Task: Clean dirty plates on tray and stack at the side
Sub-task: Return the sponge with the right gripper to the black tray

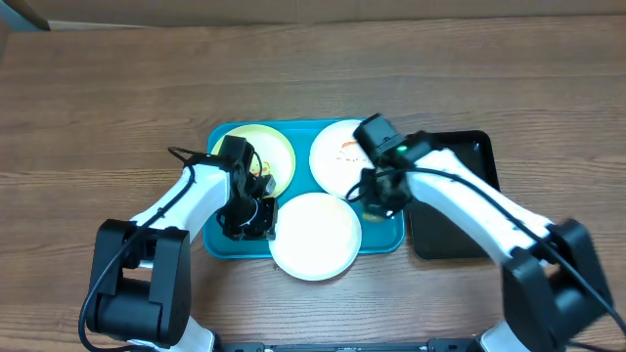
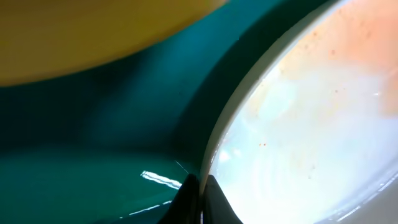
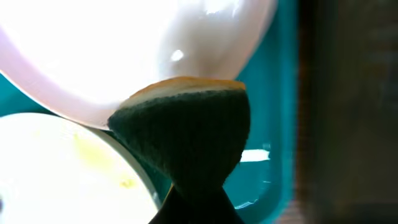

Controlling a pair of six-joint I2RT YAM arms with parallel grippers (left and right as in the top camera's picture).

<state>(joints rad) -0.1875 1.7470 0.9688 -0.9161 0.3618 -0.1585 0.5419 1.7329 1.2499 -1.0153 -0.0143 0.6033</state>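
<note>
The teal tray (image 1: 386, 238) holds three plates: a pale yellow-green plate (image 1: 269, 147) at the back left, a white plate with orange smears (image 1: 337, 156) at the back right, and a white plate (image 1: 315, 237) overhanging the front edge. My left gripper (image 1: 256, 217) is shut on the front white plate's left rim; the left wrist view shows my fingers (image 2: 200, 193) pinching that rim (image 2: 311, 124), with faint orange specks on the plate. My right gripper (image 1: 377, 203) is shut on a green-and-yellow sponge (image 3: 186, 130), which is held in the air, clear of the plates.
A smaller black tray (image 1: 469, 152) lies right of the teal tray, under my right arm. The wooden table surrounds both trays. In the left wrist view the yellow-green plate (image 2: 93, 31) sits close above the teal floor (image 2: 93, 137).
</note>
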